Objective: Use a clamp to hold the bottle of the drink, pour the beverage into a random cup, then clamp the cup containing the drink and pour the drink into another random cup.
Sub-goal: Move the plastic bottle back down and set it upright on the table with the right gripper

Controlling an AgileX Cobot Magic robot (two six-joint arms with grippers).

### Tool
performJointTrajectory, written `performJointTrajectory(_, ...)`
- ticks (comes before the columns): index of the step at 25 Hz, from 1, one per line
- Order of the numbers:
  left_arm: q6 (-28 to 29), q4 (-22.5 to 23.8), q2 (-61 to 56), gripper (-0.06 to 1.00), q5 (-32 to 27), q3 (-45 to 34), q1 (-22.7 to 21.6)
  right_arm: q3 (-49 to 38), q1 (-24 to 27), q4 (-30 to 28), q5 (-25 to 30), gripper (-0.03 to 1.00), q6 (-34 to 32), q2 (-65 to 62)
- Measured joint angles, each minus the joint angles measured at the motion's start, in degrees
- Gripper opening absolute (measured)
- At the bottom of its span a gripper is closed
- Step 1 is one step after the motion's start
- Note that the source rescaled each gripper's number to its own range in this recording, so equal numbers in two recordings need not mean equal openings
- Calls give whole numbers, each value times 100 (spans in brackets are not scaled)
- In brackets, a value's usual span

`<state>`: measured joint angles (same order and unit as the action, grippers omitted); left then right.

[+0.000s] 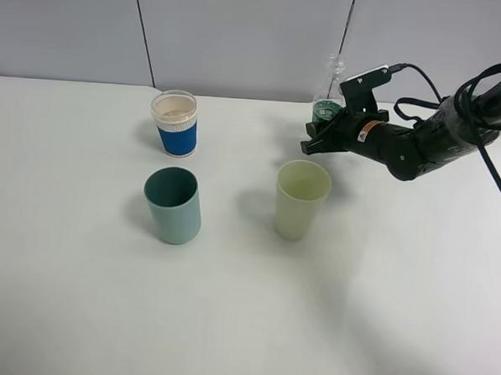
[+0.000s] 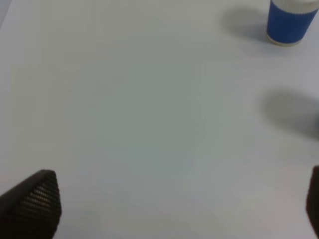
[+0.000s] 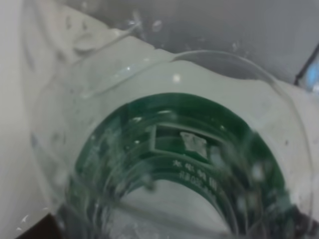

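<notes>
A clear plastic bottle (image 1: 330,82) with a green label stands upright at the back of the white table. My right gripper (image 1: 319,136) sits at its lower part and looks shut on it. In the right wrist view the bottle (image 3: 174,149) fills the frame and hides the fingers. A pale green cup (image 1: 301,198) stands just in front of the gripper. A teal cup (image 1: 173,204) and a blue-and-white paper cup (image 1: 175,125) stand to the left. My left gripper (image 2: 179,199) is open and empty above bare table; it is out of the exterior view.
The white table (image 1: 77,296) runs to a grey wall at the back. The blue cup (image 2: 291,20) shows at the edge of the left wrist view. The right arm's cables (image 1: 482,90) hang at the far right.
</notes>
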<state>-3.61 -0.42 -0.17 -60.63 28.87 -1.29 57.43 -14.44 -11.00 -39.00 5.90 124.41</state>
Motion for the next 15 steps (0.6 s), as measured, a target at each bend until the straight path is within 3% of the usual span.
performJointTrajectory(2,0,0,0,100,0,0,0,0,0,4,0,1,-86,0)
performJointTrajectory(4,0,0,0,100,0,0,0,0,0,43,0,12,-169,0)
performJointTrajectory(7,0,0,0,100,0,0,0,0,0,48,-6,53,-456,0)
performJointTrajectory(9,0,0,0,100,0,0,0,0,0,50,-8,73,-554,0)
performJointTrajectory(11,0,0,0,100,0,0,0,0,0,50,-21,81,-590,0)
performJointTrajectory(15,0,0,0,100,0,0,0,0,0,55,-33,85,-590,0)
